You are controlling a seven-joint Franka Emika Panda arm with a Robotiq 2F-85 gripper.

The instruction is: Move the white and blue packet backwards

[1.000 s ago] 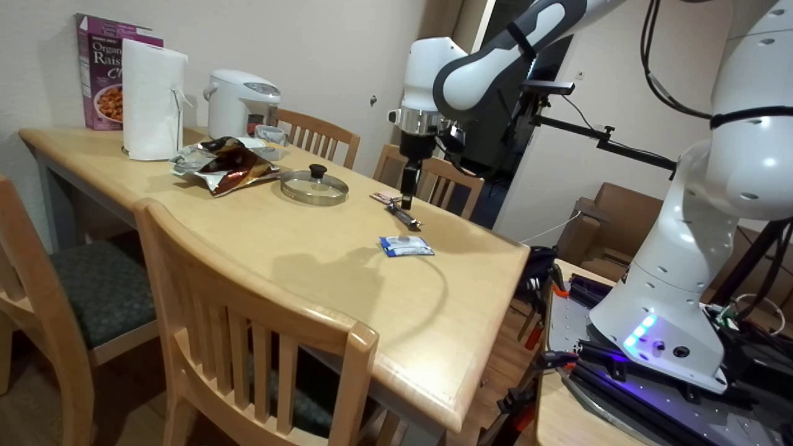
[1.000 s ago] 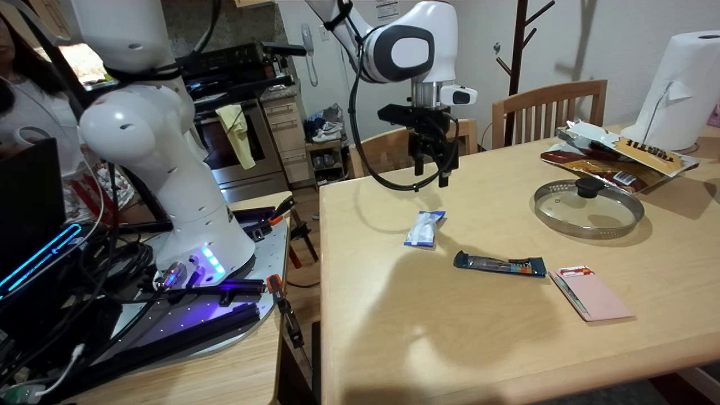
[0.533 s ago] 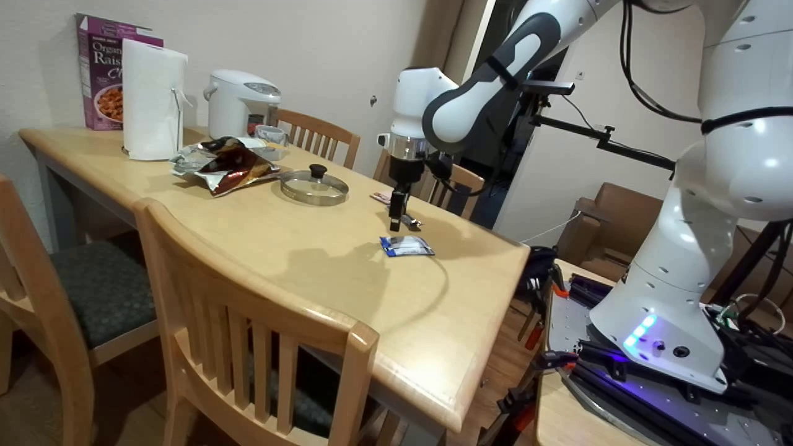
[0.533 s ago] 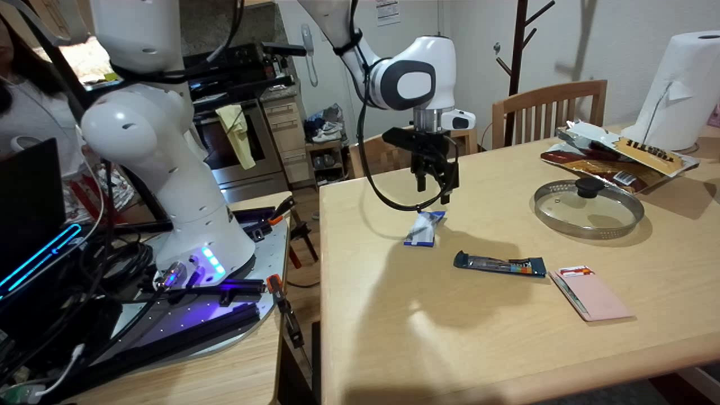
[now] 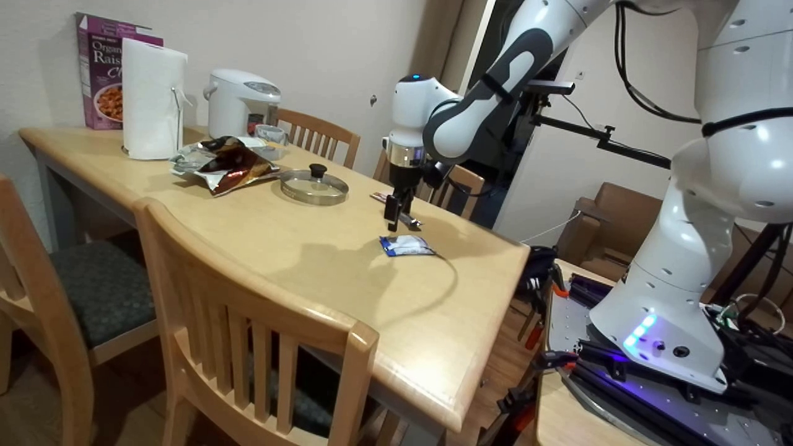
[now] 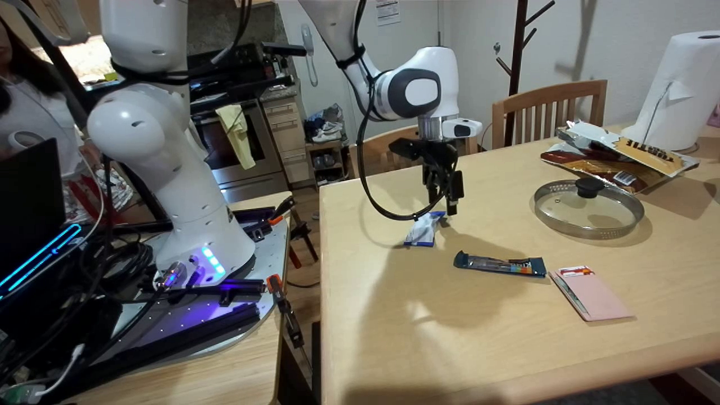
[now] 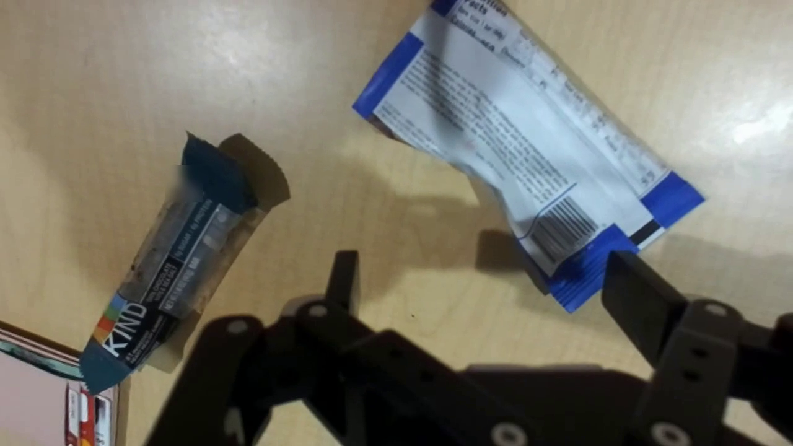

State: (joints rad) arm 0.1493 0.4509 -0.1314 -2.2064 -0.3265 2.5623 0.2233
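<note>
White with blue ends, the packet (image 7: 514, 130) lies on the counter (image 6: 669, 275), its printed face upward and its barcode end toward the fingers (image 7: 641, 303). Fingers: spread apart, with bare counter visible between them in the wrist view. In both exterior views they point downward and hang above the counter, near the packet. In the wrist view, one blue corner of the packet shows between the fingers, just beside one fingertip; contact cannot be determined.

KIND bar (image 7: 167, 266): teal-wrapped, resting on the counter outward of the opposite finger, near it. Its far end lies at the edge of the pink card holder (image 6: 596, 295), which is farther from the fingers; whether the two touch cannot be confirmed. Pan lid (image 6: 588, 212): clear, black knob upward, well apart from the fingers. Brown snack wrapper (image 6: 610, 154): crumpled, located beyond the lid, going outward from the fingers. Farthest from the fingers, in an exterior view, stand a white jug (image 5: 232, 102), an upright paper towel roll (image 5: 152, 99) and a purple cereal box (image 5: 105, 74) partly covered by the roll.
</note>
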